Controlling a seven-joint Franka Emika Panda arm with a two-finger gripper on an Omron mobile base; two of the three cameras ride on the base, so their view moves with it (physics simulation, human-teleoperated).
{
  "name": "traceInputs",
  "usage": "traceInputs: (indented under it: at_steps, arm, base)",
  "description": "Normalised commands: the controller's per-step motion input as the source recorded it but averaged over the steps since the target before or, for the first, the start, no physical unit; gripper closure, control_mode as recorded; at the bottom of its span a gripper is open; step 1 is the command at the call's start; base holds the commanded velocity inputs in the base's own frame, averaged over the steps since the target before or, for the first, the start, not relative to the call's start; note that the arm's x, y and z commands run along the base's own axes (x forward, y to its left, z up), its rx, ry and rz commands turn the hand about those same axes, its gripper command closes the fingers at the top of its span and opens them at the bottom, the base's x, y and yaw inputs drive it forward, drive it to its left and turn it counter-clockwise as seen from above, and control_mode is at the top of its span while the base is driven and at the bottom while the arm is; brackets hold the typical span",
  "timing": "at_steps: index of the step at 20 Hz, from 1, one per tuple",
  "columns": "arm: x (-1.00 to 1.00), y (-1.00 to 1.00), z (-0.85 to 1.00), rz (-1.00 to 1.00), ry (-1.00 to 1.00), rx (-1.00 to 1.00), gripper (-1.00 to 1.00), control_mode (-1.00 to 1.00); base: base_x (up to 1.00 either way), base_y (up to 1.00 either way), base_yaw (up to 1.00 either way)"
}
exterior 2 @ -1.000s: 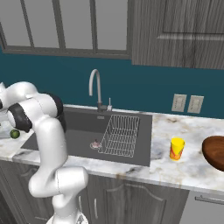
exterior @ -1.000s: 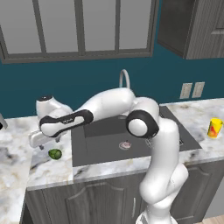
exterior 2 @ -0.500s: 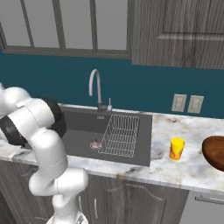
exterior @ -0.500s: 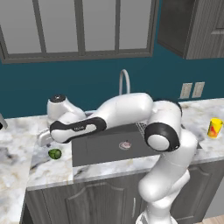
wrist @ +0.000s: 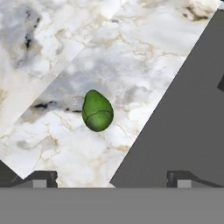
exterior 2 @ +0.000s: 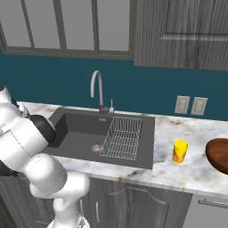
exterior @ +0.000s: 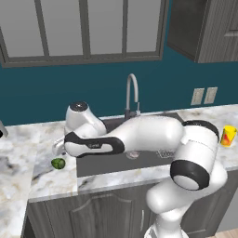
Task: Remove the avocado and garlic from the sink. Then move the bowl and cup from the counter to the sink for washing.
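The jaws stand spread wide and hold nothing, above the avocado [wrist: 97, 111], which lies alone on the marble table [wrist: 131, 52] just beside the sink's [exterior 2: 80, 129] left edge. The garlic [exterior 2: 96, 146] sits near the drain. Well to the right stand the cup [exterior 2: 180, 151] and the bowl [exterior 2: 219, 153].
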Motion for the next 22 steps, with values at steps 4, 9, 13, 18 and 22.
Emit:
traceInputs:
  at_steps: [4, 9, 13, 18, 22]
  arm:
    - [-0.07, -0.41, 0.27, 0.00, 0.00, 0.02, -1.00, -1.00]
    - [-0.07, -0.40, 0.27, 0.00, 0.00, 0.00, -1.00, -1.00]
    - [-0.06, -0.39, 0.25, 0.00, 0.00, 0.00, -1.00, -1.00]
    - [-0.07, -0.38, 0.22, -0.01, 0.00, 0.00, -1.00, -1.00]
    - [-0.06, -0.39, 0.13, -0.06, 0.03, 0.00, -1.00, -1.00]
  base:
    - [0.00, 0.00, 0.00]
    - [0.00, 0.00, 0.00]
    - [0.00, 0.00, 0.00]
    - [0.00, 0.00, 0.00]
    - [0.00, 0.00, 0.00]
